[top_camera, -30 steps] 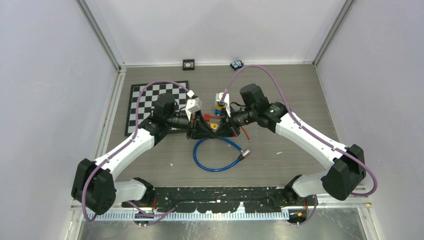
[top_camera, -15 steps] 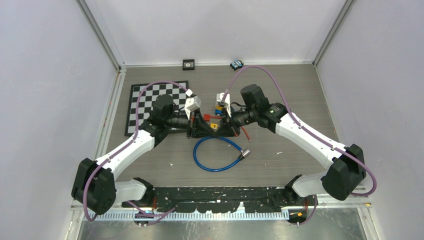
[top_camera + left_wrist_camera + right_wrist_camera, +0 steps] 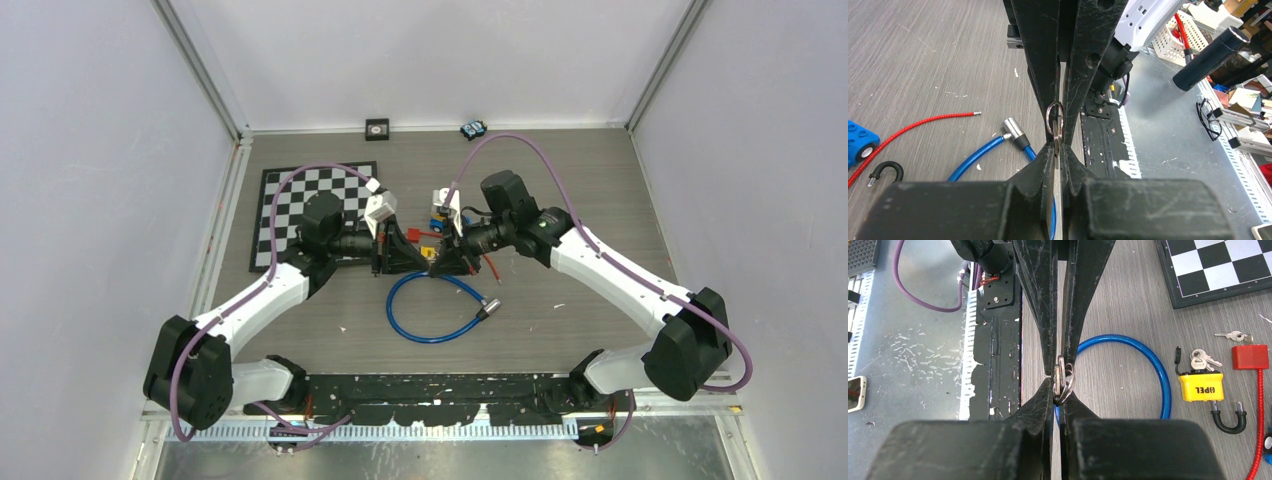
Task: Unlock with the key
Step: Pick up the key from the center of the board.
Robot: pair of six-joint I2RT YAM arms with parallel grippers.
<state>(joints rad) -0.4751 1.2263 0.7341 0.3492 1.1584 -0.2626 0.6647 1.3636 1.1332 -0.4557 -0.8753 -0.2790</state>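
Mid-bench, just beyond blue cable lock (image 3: pixel 1120 338): left tool (image 3: pixel 1056 152), part open a second ago, now pinches key (image 3: pixel 1056 170); right tool (image 3: pixel 1059 390), tip to tip with it, stays clamped on key ring (image 3: pixel 1064 375). Yellow padlock (image 3: pixel 1202 386) lies farther back.

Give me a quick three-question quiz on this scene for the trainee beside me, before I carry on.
1. True or false: the yellow padlock lies off the checkerboard.
2. What do the right arm's jaws pinch? A) a key ring B) a red cord C) a black hook
3. Fill in: the cable loop with the metal tip is coloured ____.
Key: 1 true; 2 A; 3 blue.
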